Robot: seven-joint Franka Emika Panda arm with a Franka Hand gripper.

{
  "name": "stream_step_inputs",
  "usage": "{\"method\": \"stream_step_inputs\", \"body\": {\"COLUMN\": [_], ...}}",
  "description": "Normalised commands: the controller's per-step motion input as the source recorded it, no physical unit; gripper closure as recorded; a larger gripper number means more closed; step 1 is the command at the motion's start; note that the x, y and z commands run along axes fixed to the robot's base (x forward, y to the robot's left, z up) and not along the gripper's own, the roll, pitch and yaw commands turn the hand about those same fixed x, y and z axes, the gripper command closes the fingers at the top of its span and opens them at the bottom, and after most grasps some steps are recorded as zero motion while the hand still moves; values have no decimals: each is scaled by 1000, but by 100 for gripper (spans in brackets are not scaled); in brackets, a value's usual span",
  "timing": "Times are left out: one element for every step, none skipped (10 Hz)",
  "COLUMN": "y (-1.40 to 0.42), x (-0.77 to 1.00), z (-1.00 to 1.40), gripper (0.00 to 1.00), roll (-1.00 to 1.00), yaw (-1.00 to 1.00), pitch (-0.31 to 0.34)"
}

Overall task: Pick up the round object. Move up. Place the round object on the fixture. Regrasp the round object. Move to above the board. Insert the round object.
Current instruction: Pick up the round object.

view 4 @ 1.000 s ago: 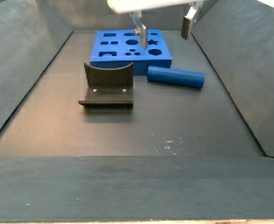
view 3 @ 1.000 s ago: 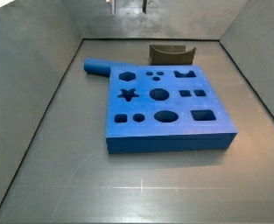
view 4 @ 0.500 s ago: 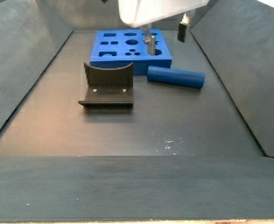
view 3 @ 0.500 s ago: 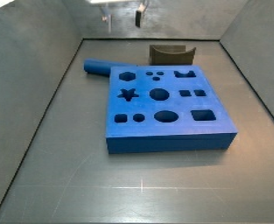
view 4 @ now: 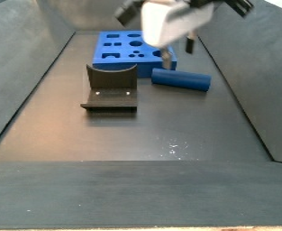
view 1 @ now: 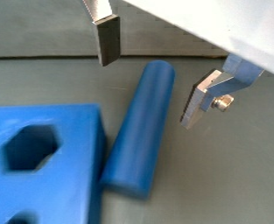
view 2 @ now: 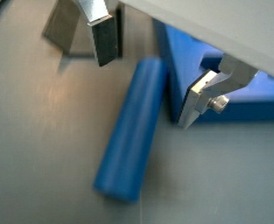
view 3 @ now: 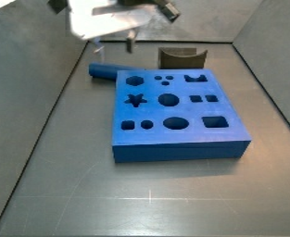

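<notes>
The round object, a long blue cylinder peg, lies on the floor against the edge of the blue board. It shows in both wrist views and both side views. My gripper is open and empty, hanging just above the middle of the peg with a finger on each side of it. In the side views the gripper is low over the peg. The dark fixture stands apart from it.
The board has many shaped holes and lies right beside the peg. Grey walls ring the dark floor on three sides. The arm's white body hides part of the board in a side view.
The gripper has come down from near the top of the bin to just above the peg, still open. The peg, board and fixture have not moved.
</notes>
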Motion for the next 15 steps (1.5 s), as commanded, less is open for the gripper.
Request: {"method": "stream_step_inputs", "body": {"y": [97,20,0,0,0,0,0,0,0,0,0,0,-23,0,0], "x": [-574,-9,137,63,0,-66,-257,-337,-234,-189,-94,-40,-120,0,0], "z": [-777,-569,-406,-451,-574,-574,-354,-123,0,23,146,0,-80,0,0], "gripper": [0,0,0,0,0,0,0,0,0,0,0,0,0,0,0], "roll": [50,-23,-20,0,60,170,194,286,356,333,177,143,0,0,0], "yaw": [186,174,137,126,157,157,120,166,80,114,134,106,-106,0,0], "pitch": [-203,-126,-46,-21,-31,-3,0,30,136,116,36,0,-67,-31,0]}}
